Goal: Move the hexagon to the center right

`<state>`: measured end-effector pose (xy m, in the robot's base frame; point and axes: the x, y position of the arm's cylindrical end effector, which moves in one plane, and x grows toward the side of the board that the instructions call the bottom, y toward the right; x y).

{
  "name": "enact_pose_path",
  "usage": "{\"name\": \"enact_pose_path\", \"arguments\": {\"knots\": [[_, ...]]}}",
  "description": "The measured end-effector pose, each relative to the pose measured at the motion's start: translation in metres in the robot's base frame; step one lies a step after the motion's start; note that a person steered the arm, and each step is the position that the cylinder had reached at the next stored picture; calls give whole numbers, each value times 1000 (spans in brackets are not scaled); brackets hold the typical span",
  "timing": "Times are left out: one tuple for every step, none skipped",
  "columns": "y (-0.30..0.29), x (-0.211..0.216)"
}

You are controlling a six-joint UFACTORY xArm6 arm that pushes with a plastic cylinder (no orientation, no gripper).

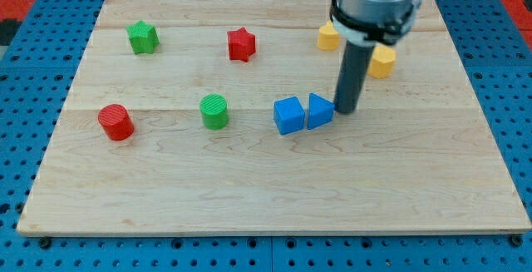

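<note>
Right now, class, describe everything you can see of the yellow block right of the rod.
The yellow block looks like matte plastic, faceted, probably the hexagon, though the arm hides its left part. It lies flat on the wooden board near the view's top right. My tip sits below and left of it, apart, beside the blue blocks.

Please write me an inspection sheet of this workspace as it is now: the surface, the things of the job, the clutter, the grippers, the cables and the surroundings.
Surface: wooden board, lying flat.
Job's things: two yellow blocks, one left of the arm and one right of it, both partly hidden; I cannot tell which is the hexagon.
Clutter: green star, red star, red cylinder, green cylinder, blue cube, blue block close beside the cube.
Grippers: none; my tip is at the blue block's right side, below both yellow blocks.
Cables: nothing seen.
Surroundings: blue pegboard around the board.
</note>
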<state>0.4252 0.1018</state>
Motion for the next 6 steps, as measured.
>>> {"name": "enact_pose_path", "arguments": {"knots": [[-12, -33], [-12, -38], [-8, -46], [-6, -66], [45, -83], [87, -83]]}}
